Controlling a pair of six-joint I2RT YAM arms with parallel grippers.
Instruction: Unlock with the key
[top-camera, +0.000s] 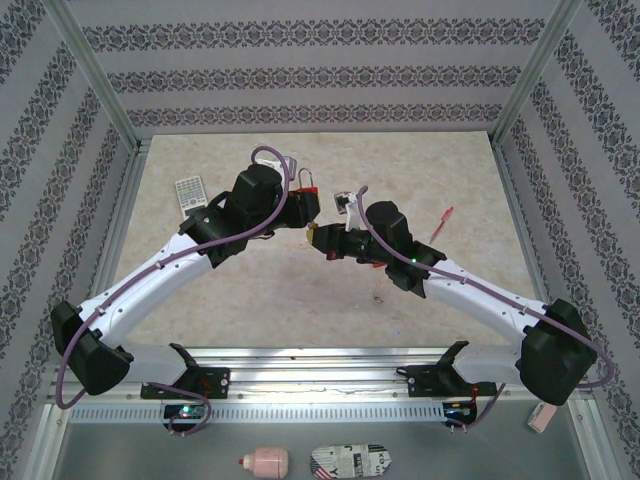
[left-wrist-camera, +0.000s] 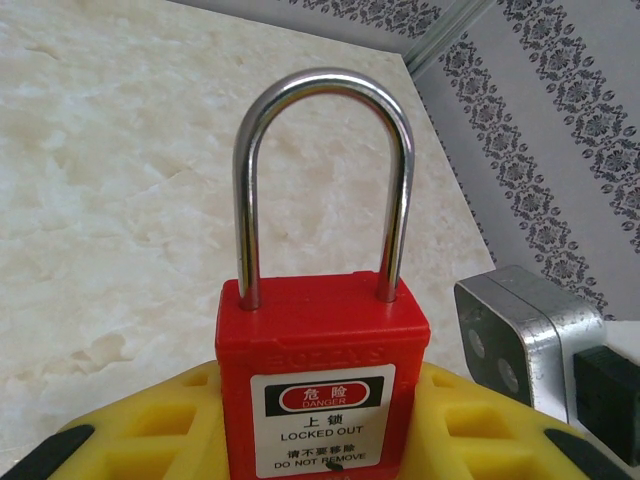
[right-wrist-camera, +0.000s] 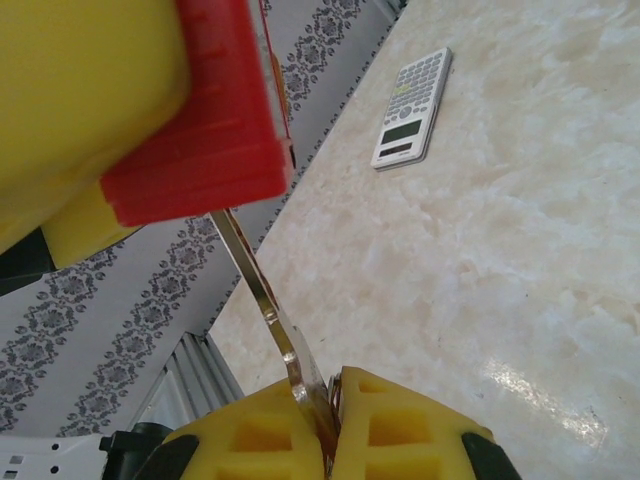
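A red padlock (left-wrist-camera: 322, 350) with a white "LOCKED OUT" label is clamped upright between the yellow fingers (left-wrist-camera: 150, 430) of my left gripper (left-wrist-camera: 322, 440). Its steel shackle (left-wrist-camera: 322, 170) sits down in both holes of the body. In the top view the padlock (top-camera: 307, 195) is held above the table's middle by the left gripper (top-camera: 300, 207), with the right gripper (top-camera: 325, 240) just beside it. My right gripper (right-wrist-camera: 335, 400) is shut on a flat metal key (right-wrist-camera: 262, 290). The blade slants up to the padlock's underside (right-wrist-camera: 200, 130); whether the tip is inside is hidden.
A white calculator (top-camera: 188, 192) lies at the table's back left, also visible from the right wrist as the calculator (right-wrist-camera: 412, 108). A red pen (top-camera: 441, 222) lies to the right of the grippers. A pink bottle (top-camera: 265, 461) and a patterned pouch (top-camera: 348, 461) sit below the table's front rail.
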